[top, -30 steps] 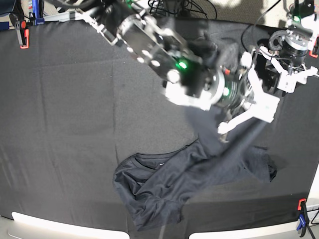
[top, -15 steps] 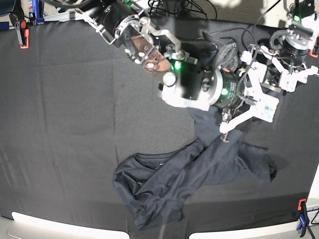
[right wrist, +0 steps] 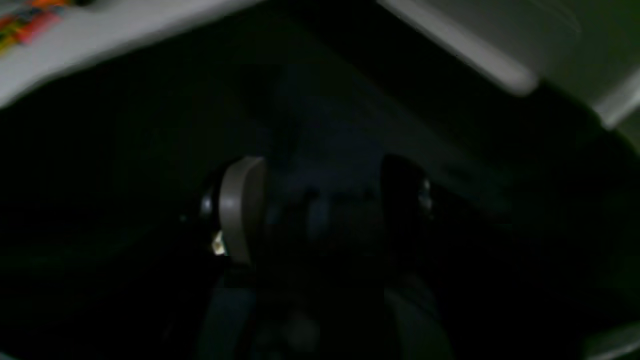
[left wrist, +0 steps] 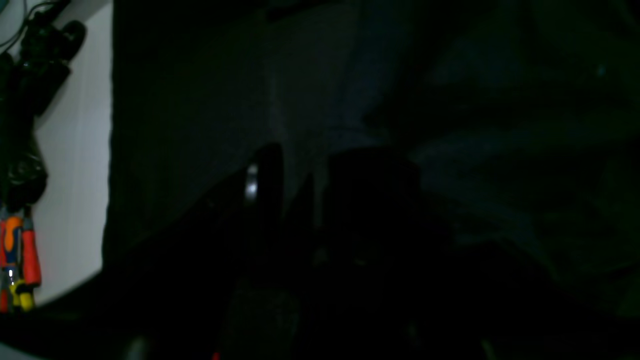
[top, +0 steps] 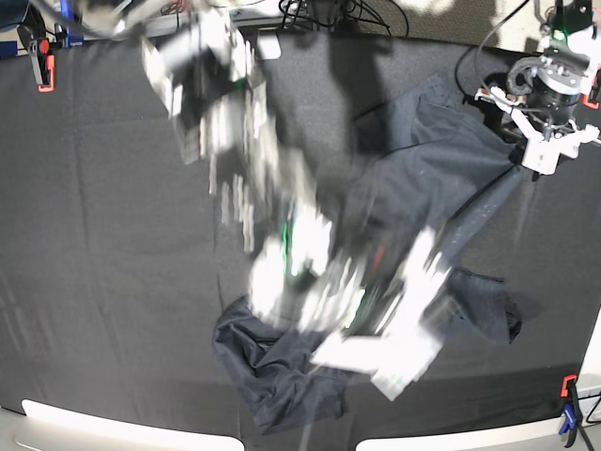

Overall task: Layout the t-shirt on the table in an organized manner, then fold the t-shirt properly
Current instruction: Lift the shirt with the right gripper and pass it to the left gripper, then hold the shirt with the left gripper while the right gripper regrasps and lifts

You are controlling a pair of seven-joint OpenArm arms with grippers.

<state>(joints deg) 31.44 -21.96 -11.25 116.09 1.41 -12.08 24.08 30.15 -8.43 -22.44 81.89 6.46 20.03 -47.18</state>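
Observation:
The dark t-shirt (top: 423, 169) stretches across the black table (top: 122, 235), from a bunched heap at the front middle up to a spread part at the back right. My right arm (top: 310, 272) is a motion blur over the shirt's front half. In the right wrist view my right gripper (right wrist: 322, 205) is open, its fingers wide apart over dark cloth. My left gripper (top: 540, 141) sits at the shirt's back right edge. The left wrist view is too dark to show whether the left gripper (left wrist: 315, 180) grips cloth.
Orange clamps sit at the back left corner (top: 42, 61) and the front right corner (top: 568, 395); another clamp (left wrist: 17, 260) shows in the left wrist view. The table's pale rim (top: 94, 418) runs along the front. Cables lie beyond the back edge (top: 319, 14).
My right arm has swung from the back middle down over the shirt's front part. Its jaws have opened and let go of the cloth. The left arm has stayed in place.

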